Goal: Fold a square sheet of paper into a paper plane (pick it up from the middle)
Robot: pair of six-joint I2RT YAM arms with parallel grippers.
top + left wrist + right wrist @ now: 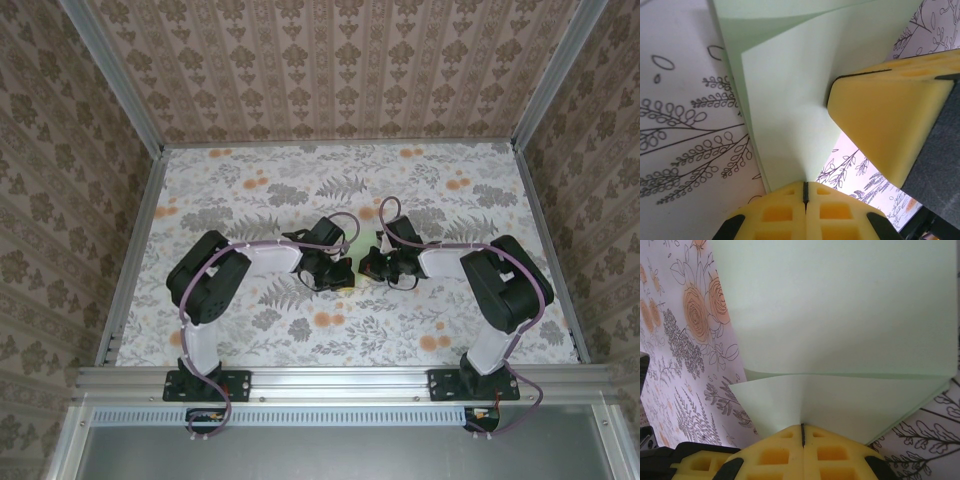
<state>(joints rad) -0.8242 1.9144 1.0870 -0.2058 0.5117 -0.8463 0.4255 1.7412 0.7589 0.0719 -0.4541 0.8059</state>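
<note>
Paper [840, 315] is half folded, pinched tight by the left gripper [805, 192] and the right gripper [802, 432]; next, I think, they must lay it flat and crease it.

**Two grippers meet over a sheet at the table's middle**

The left arm [215, 280] and the right arm [500, 285] stand on a rail [340, 378] along the near edge of the table [230, 180], one at each side, and both bend inward. The left gripper [340, 272] and the right gripper [368, 266] face each other, close together, near the table's centre. The sheet of paper [357, 243] lies on the table under and between them. In the right wrist view, a folded flap [840, 400] lies on top of the sheet's near part, its near edge pinched between that gripper's pads, and the rest of the sheet stretches away behind it. In the left wrist view, the sheet's near edge runs in between the left gripper's pads, with the right gripper's finger [880, 125] touching the sheet on the right.
</note>
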